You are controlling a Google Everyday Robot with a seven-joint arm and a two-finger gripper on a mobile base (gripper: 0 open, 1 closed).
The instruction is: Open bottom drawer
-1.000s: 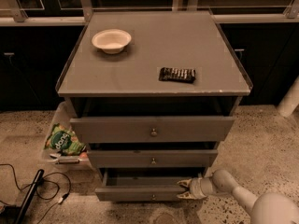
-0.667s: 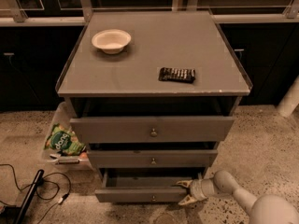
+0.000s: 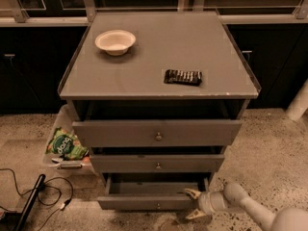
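The bottom drawer (image 3: 149, 201) is the narrowest grey front, lowest of three, with a small brass knob (image 3: 158, 206). It stands pulled out, and its shallow box shows behind the front. My gripper (image 3: 194, 203) sits at the drawer's right end, low in the view, on a white arm coming in from the lower right. Its tan fingers (image 3: 193, 193) are spread apart, one at the drawer's top right corner and one below near the floor. Nothing is held.
A grey cabinet (image 3: 159, 81) carries a white bowl (image 3: 115, 41) and a dark snack packet (image 3: 183, 76). The top drawer (image 3: 157, 133) and middle drawer (image 3: 157, 163) stand slightly out. A bin with a green bag (image 3: 65, 144) stands at left; black cables (image 3: 29, 196) lie on the speckled floor.
The gripper has shifted slightly at the drawer's right end, and its fingers are spread a little less. The bottom drawer stays pulled out.
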